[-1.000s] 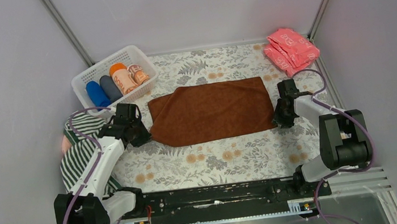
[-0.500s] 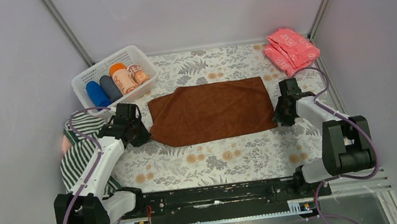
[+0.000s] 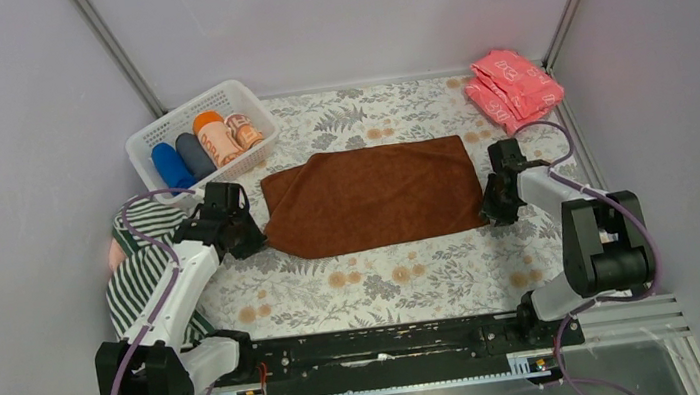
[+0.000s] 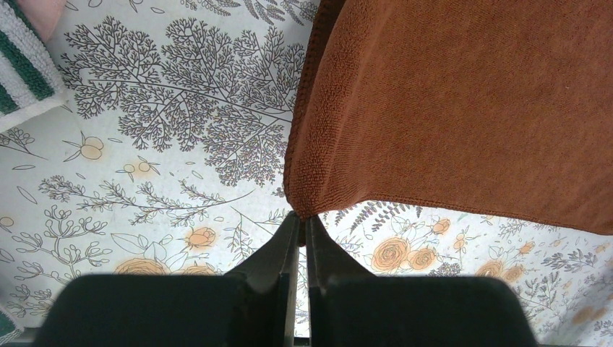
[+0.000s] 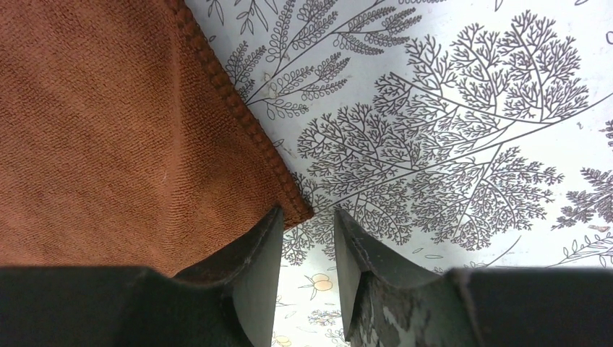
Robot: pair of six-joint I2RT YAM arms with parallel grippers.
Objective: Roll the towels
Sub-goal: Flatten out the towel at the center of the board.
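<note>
A rust-brown towel [image 3: 373, 197] lies flat and unrolled in the middle of the floral table. My left gripper [image 3: 248, 238] is at its near left corner. In the left wrist view the jaws [image 4: 302, 220] are shut on the very tip of that corner of the brown towel [image 4: 448, 108]. My right gripper [image 3: 494, 210] sits at the near right corner. Its jaws [image 5: 309, 217] stand open, and the corner of the towel [image 5: 108, 130] lies just beyond the left fingertip. A dark-and-white striped towel [image 3: 139, 274] is heaped at the left edge, with a bit of pale pink towel [image 3: 115, 254] beneath it.
A white basket [image 3: 243, 96] at the back left holds several rolled towels. Folded pink-red cloths [image 3: 512, 87] are stacked in the back right corner. White walls close the table in on three sides. The arms' base rail [image 3: 384, 346] runs along the near edge.
The right arm's elbow swung slightly outward and came back, while its gripper stayed at the towel's corner. The left arm and the brown towel have not moved.
</note>
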